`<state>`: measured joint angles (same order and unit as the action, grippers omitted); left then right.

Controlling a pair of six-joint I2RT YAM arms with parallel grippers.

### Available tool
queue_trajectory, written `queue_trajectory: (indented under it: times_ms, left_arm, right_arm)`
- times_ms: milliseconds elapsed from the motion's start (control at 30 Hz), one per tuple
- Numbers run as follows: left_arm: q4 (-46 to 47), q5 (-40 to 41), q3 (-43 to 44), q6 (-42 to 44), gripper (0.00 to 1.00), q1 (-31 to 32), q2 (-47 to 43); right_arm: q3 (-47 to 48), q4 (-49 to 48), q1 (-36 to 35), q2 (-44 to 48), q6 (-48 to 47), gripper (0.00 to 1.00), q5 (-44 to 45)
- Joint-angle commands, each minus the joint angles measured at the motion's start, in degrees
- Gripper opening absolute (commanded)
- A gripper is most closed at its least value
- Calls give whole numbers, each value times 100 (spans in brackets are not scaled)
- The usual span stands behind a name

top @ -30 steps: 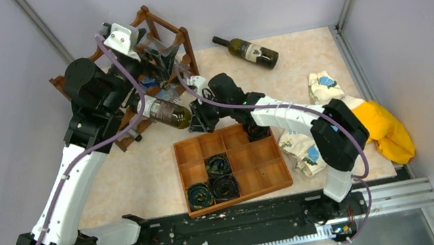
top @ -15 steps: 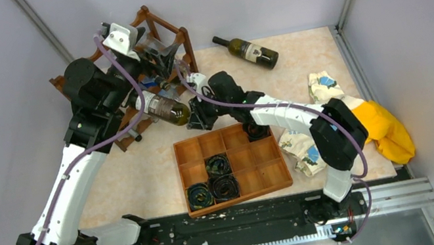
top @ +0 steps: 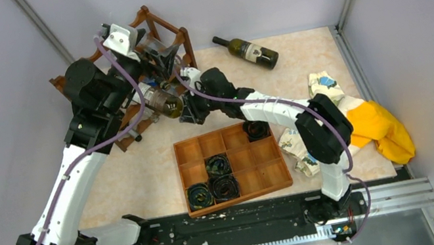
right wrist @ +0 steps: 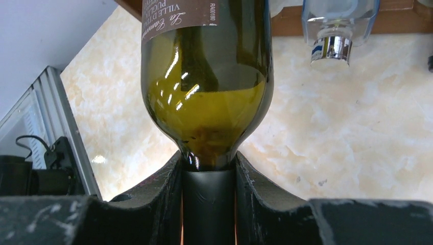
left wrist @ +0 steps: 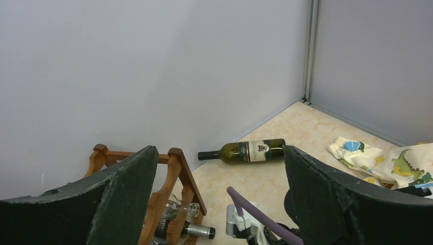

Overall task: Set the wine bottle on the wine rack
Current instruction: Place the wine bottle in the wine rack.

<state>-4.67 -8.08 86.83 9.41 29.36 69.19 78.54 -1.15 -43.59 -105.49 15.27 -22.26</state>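
- Orange-brown compartment tray (top: 191, 152) lies flat on the marbled table (top: 143, 175), just on the near side of the right gripper (top: 186, 107).
- Dark rolls (top: 225, 187) fill four of its cells: three clustered near-left, one in the far row.
- Labelled green bottle (top: 249, 52) lies on its side by the back wall, beyond the gripper and to its right.
- Clear bottle (right wrist: 339, 25), silver-capped, sits in the rack, to the gripper's left.
- Two dinosaur-print cloths (top: 323, 87) and a yellow cloth (top: 389, 130) lie crumpled well to the gripper's right.
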Motion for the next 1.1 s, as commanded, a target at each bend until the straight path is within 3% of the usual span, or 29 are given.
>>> queue_trajectory:
  times_ms: [0,1067]
  left_arm:
    - [218,68,-32,-93,99,-28,-158]
    - [-459,544,1159,526,99,-28,195]
  right_arm:
    - [884,-980,-45,-132,142,0,45]
    - [5145,71,-642,-2951,1430,0,1541]
